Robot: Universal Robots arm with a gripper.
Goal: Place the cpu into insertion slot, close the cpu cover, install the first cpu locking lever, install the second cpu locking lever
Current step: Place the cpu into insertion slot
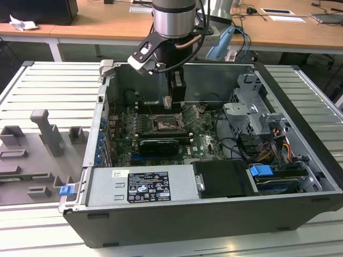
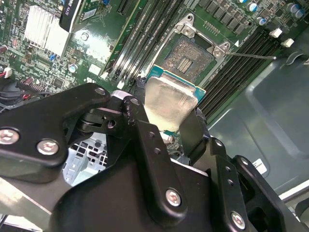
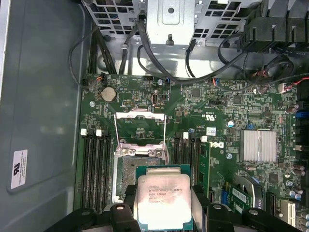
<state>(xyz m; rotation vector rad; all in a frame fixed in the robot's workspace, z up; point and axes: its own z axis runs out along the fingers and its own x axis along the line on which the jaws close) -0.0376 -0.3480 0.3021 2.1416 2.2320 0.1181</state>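
Observation:
My gripper [image 2: 166, 118] is shut on the cpu [image 2: 169, 102], a flat square chip with a pale metal top, gripped by two opposite edges between the black fingers [image 2: 137, 116]. In the first wrist view the cpu [image 3: 163, 195] hangs just above the insertion slot [image 3: 126, 170], covering one side of it and offset from its centre. The slot's dark contact field [image 2: 186, 57] lies bare inside its silvery rim. The cpu cover [image 3: 141, 126] stands flipped open beyond the slot, with thin wire levers along both sides. In the exterior view the gripper [image 1: 167, 103] hovers over the slot [image 1: 163, 124] inside the open computer case.
Long black memory slots [image 3: 92, 169] flank the socket on both sides. A finned heatsink [image 3: 259, 146], a drive cage [image 1: 252, 107] with cables, a black expansion card [image 1: 159, 145] and the power supply [image 1: 140, 186] crowd the case. Grey fixture blocks [image 1: 45, 131] lie at the exterior view's left.

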